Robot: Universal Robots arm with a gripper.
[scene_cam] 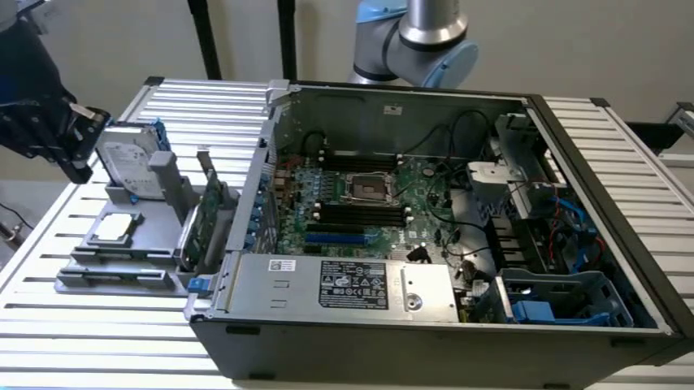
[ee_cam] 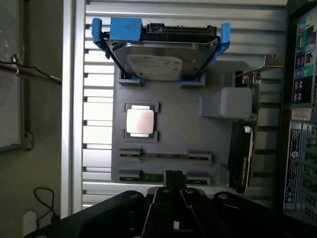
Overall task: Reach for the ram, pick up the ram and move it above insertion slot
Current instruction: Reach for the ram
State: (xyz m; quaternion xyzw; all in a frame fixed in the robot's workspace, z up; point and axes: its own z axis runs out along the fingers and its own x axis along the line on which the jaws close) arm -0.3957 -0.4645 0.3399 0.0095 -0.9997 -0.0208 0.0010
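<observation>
- Reaching step, by my reading: the gripper (ee_cam: 173, 184) hangs over the ram (ee_cam: 151, 177). The ram stands on edge in the grey fixture (ee_cam: 190, 134), in the row farthest from the hard drive (ee_cam: 163, 57). Whether they touch I cannot tell.
- Whether the gripper is open or closed I cannot tell either (its dark body hides that).
- Done well, the approach would come straight in at the stick's middle, square to its long edge, clear of the second stick (ee_cam: 166, 155) just beside it.
- In the exterior view the gripper sits at the upper left, well apart from the open computer case (scene_cam: 434, 325).
- The bench (scene_cam: 109, 349) is ribbed metal slats; a pale wall and black posts (scene_cam: 201, 36) stand behind.
</observation>
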